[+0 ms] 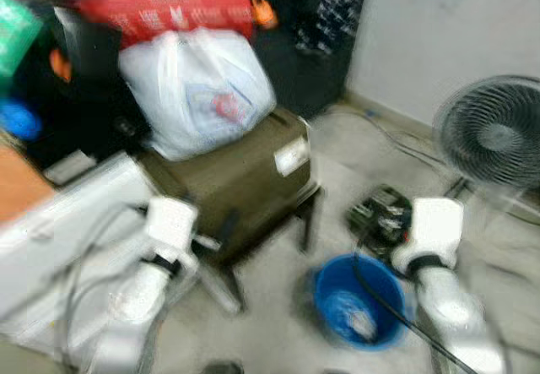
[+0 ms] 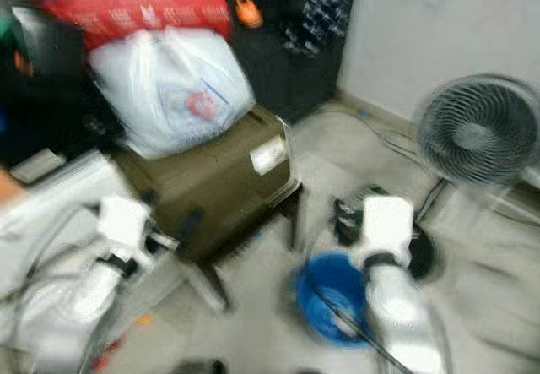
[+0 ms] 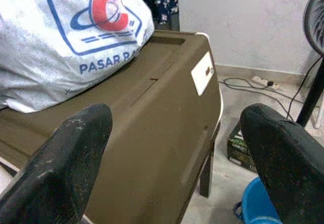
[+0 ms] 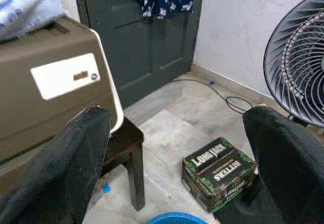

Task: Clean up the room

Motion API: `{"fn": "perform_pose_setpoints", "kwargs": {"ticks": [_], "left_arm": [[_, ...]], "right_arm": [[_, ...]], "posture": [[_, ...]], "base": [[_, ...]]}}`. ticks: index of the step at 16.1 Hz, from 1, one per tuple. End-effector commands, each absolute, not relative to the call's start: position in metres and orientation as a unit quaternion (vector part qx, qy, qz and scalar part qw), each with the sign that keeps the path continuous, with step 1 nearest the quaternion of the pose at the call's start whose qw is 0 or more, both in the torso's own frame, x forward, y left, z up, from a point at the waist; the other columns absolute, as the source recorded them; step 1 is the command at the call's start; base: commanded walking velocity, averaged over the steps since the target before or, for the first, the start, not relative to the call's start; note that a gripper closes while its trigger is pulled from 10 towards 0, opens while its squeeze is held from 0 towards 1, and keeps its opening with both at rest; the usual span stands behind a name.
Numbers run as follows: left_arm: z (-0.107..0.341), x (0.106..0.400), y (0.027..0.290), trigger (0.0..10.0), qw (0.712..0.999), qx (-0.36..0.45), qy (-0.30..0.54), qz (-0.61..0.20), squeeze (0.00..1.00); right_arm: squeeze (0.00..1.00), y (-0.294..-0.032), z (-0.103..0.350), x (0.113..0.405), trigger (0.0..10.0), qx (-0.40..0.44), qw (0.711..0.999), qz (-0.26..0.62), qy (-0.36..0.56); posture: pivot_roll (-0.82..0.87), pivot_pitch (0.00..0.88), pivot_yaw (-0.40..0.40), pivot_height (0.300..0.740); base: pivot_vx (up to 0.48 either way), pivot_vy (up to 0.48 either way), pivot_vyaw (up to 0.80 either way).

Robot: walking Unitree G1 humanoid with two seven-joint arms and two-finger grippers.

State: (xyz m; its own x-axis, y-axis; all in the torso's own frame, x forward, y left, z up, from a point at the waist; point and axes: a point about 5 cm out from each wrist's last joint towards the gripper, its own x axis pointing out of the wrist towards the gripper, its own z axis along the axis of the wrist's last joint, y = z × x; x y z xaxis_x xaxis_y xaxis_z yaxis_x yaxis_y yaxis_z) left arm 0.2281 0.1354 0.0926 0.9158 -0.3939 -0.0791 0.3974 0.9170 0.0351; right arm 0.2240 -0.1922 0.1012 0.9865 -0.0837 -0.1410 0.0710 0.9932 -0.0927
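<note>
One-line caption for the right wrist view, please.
Open right gripper faces a Long Jack carton on the floor, between a brown box and a fan.

Cluttered home room: fan [image 1: 494,133], bucket [image 1: 359,300], shopping bag [image 1: 196,87].

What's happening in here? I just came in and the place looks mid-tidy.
The robot holds nothing. Both grippers, left and right, are open and raised before a brown storage box resting on a dark stool and carrying a white plastic bag. A blue bucket, a small carton and a fan stand on the floor.
</note>
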Motion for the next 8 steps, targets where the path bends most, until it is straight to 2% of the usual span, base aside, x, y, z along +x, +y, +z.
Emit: {"fn": "perform_pose_setpoints", "kwargs": {"ticks": [1,8], "left_arm": [[0.09,0.229,0.147,10.0,0.982,0.041,0.046,-0.177,0.0],[0.088,0.223,0.163,10.0,0.99,0.061,0.045,-0.123,0.0]], "right_arm": [[0.0,-0.187,0.104,0.226,10.0,-0.033,0.997,-0.029,0.066],[0.0,-0.19,0.101,0.218,10.0,-0.031,0.996,-0.036,0.073]], "posture": [[-0.06,0.0,0.022,0.74],[-0.06,0.0,0.024,0.74]], "base": [[0.0,0.0,0.8],[0.0,0.0,0.8]]}}
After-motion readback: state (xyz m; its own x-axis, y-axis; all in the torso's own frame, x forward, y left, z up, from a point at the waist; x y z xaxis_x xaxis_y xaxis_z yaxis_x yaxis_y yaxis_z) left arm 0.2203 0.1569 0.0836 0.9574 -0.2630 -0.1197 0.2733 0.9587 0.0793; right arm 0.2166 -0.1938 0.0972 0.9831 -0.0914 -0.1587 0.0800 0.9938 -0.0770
